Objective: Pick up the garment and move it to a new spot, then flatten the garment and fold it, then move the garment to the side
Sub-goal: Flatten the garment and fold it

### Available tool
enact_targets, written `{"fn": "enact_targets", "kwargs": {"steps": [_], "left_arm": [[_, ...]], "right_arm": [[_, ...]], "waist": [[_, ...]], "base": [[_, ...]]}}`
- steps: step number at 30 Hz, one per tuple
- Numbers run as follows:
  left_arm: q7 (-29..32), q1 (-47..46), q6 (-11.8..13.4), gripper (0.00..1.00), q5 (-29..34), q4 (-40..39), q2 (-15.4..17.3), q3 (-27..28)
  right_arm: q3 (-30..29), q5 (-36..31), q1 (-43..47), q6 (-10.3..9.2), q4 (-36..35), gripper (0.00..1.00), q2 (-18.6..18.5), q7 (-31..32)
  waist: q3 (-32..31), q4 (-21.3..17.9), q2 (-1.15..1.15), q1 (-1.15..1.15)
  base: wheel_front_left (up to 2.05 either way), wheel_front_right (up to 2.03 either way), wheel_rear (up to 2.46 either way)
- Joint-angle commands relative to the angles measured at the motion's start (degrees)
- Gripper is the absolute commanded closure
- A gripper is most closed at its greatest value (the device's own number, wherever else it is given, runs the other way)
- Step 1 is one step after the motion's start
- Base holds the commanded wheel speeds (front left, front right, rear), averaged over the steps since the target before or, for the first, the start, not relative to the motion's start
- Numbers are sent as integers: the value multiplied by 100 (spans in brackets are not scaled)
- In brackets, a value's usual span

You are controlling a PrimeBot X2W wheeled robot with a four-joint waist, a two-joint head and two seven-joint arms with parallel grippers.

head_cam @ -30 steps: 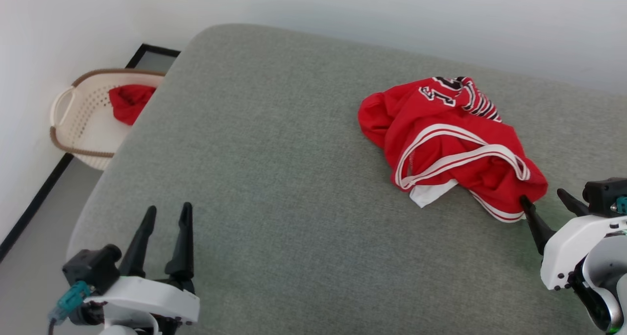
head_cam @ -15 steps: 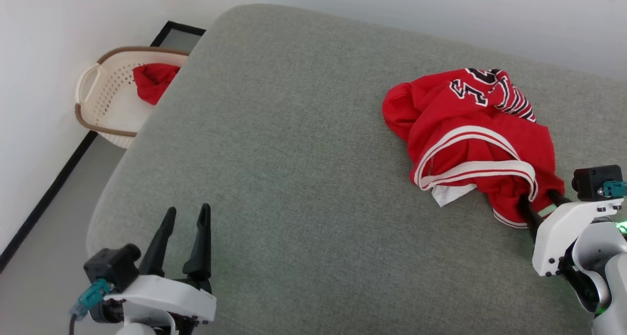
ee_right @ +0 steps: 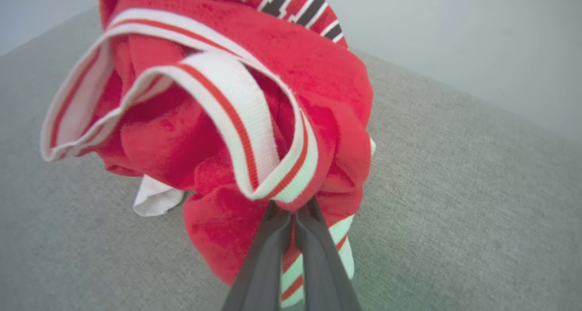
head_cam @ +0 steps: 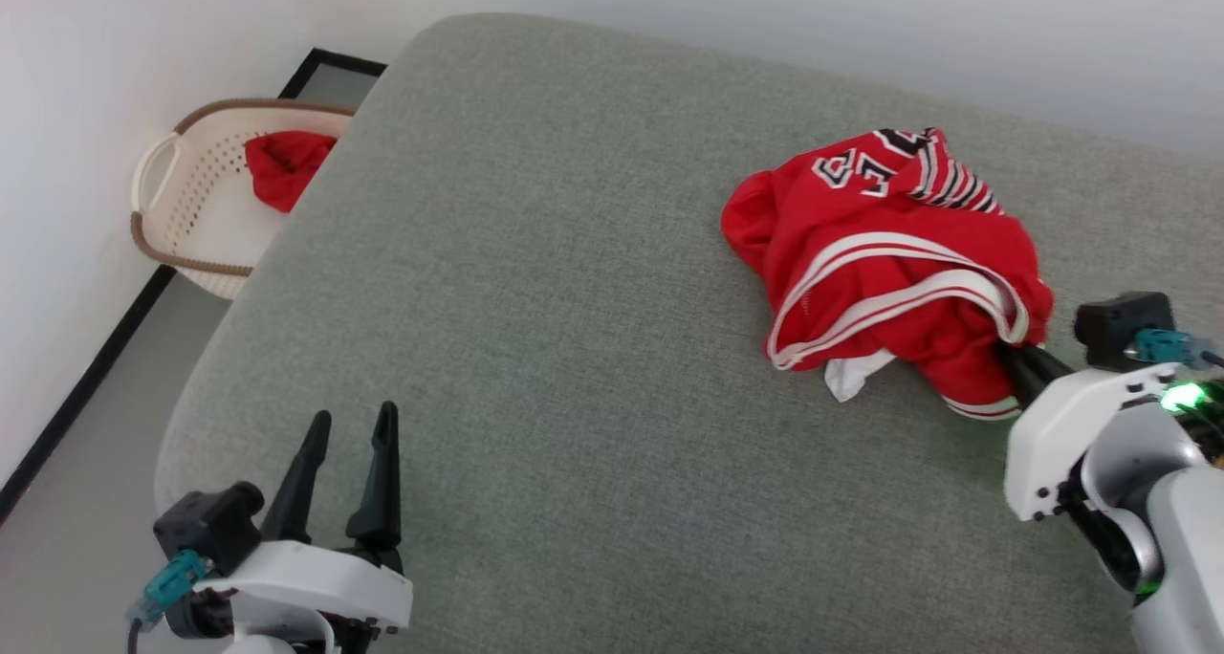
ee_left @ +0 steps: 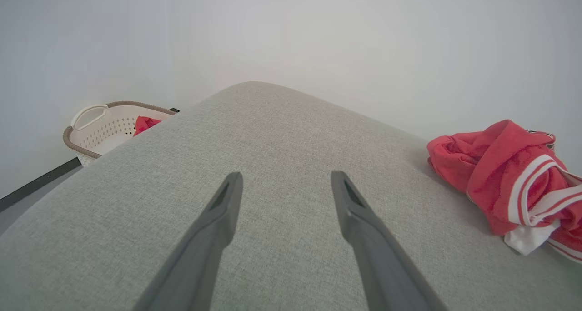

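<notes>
The garment (head_cam: 889,272) lay bunched at the right of the grey surface (head_cam: 574,300), one fold pinched in the closed right gripper (ee_right: 293,213). The left gripper (head_cam: 354,413) stood wide and empty. A fast, low move was under way, with the cloth still on the surface.

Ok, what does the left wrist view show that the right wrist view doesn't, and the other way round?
Left wrist view: the left gripper, open, pointing across the grey fabric surface, and a cream laundry basket holding a red cloth beyond the surface's edge. Right wrist view: the right gripper shut on the crumpled red jersey just under a loop of its striped trim. Shared: the jersey, the grey fabric surface and the pale wall.
</notes>
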Motion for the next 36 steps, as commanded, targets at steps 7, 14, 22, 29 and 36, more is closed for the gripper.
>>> {"fn": "enact_targets", "kwargs": {"steps": [7, 14, 22, 29, 36], "left_arm": [[-23, 73, -47, 0, 227, 51, -65, 133], [-23, 79, -117, 0, 351, 136, -159, 243], [-23, 104, -176, 0, 492, 226, -236, 382], [-12, 275, -208, 0, 670, 101, -233, 652], [-12, 432, -253, 0, 821, -59, -297, 899]], "right_arm": [[705, 94, 36, -2, -650, 100, 48, 142], [1418, 281, 142, -2, -872, 100, 158, 345], [1876, 625, 232, -2, -618, 0, 198, 254], [1620, 841, 387, -2, -904, 0, 143, 44], [1164, 775, 697, -2, -1291, 0, 166, -153]], "waist": [[-136, -77, 0, 0], [-192, -43, 0, 0], [-225, -77, 0, 0], [-330, -343, 0, 0], [-470, -607, 0, 0]], "base": [[0, 0, 0], [0, 0, 0], [0, 0, 0], [0, 0, 0], [0, 0, 0]]}}
